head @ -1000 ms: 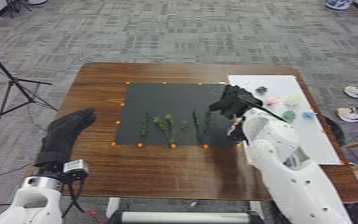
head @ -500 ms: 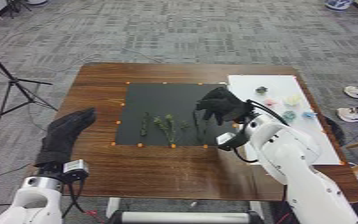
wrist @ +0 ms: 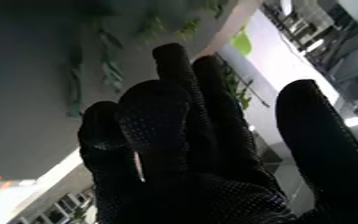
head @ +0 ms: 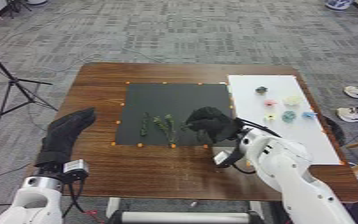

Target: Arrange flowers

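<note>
Far left, a black tripod (head: 11, 80) is parked on the floor by the brown bench (head: 140, 175). The left robot hand (head: 67, 131) is held open over the bench's left side, fingers pretty much straight, with nothing gripped.

Next along, a dark mat (head: 180, 95) is laid on the bench, with orange markers (head: 141, 145) dotted around its edges. Three bits of greenery can be spotted on its near half: a slim dark sprig (head: 144, 126), then a bushier light-green sprig (head: 170, 129), then a small sprig (head: 183, 125).

The right robot hand (head: 213, 124) is hung over the mat's near right part, palm side hard to make out from above. In the right wrist view its fingers are seen extended, thumb well apart, so call it wide; no stem can be seen pinched.

On the right, a white board (head: 264, 140) is set down with the flower heads: dark one (head: 262, 90) at the back, pink one (head: 270, 102) and cream one nearer, then teal one (head: 288, 116), yellow one and blue one (head: 309, 115).
</note>
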